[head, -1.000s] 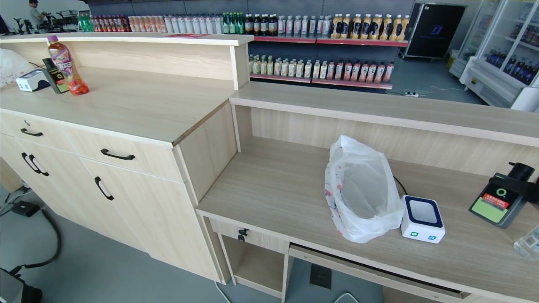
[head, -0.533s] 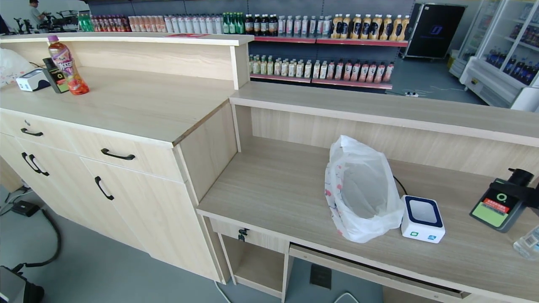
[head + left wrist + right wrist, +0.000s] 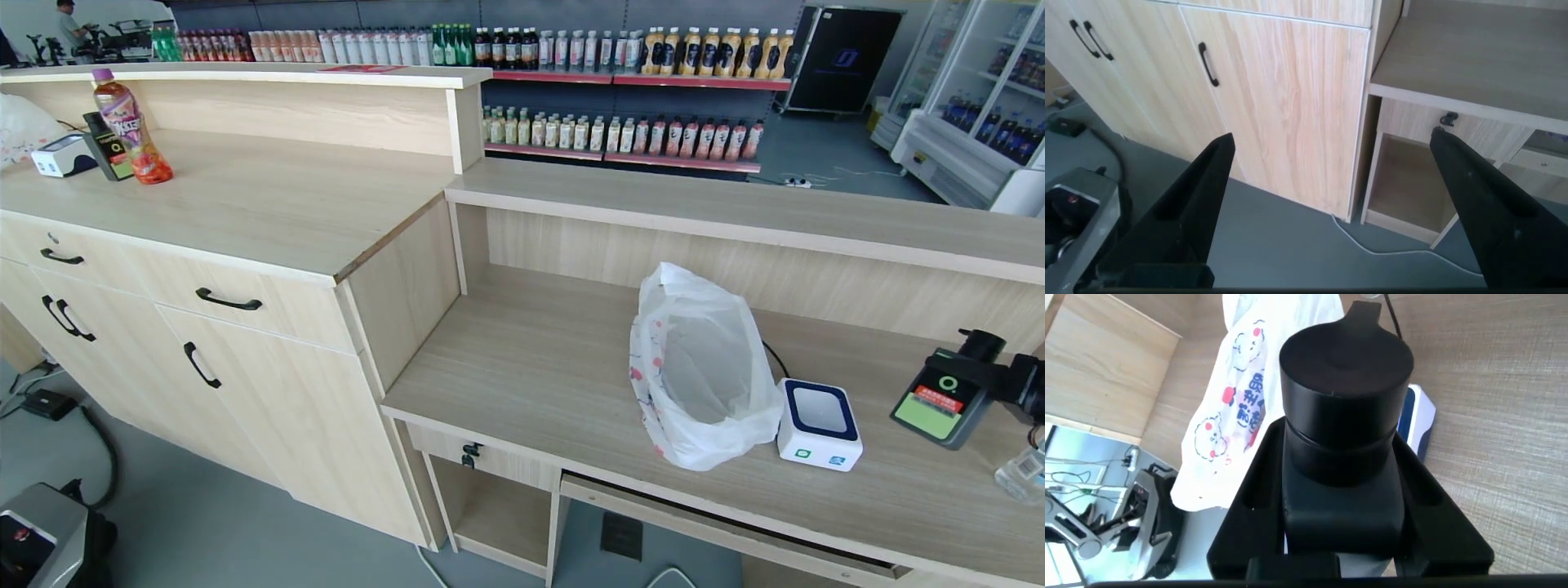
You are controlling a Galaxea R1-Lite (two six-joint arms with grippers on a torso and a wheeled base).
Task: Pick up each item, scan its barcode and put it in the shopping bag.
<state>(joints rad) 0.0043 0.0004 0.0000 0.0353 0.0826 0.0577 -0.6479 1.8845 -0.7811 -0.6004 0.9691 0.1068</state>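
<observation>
Head view shows the dark item's (image 3: 939, 400) green label; right wrist view its black cap (image 3: 1343, 384), clamped in the right gripper (image 3: 1343, 498), over the counter (image 3: 555, 367) near scanner (image 3: 819, 425) and shopping bag (image 3: 702, 367). Left gripper (image 3: 1327, 212) gapes empty beside the cabinet (image 3: 1290, 98).

In the right gripper (image 3: 998, 377) we see an item (image 3: 935, 400) of dark matt plastic with a smooth black cap (image 3: 1343, 400) and a glossy label, and beyond it a glossy white plastic scanner (image 3: 819, 425), a thin, crinkled, translucent plastic shopping bag (image 3: 702, 367) and the matt, pale wood-grain counter (image 3: 531, 367).
</observation>
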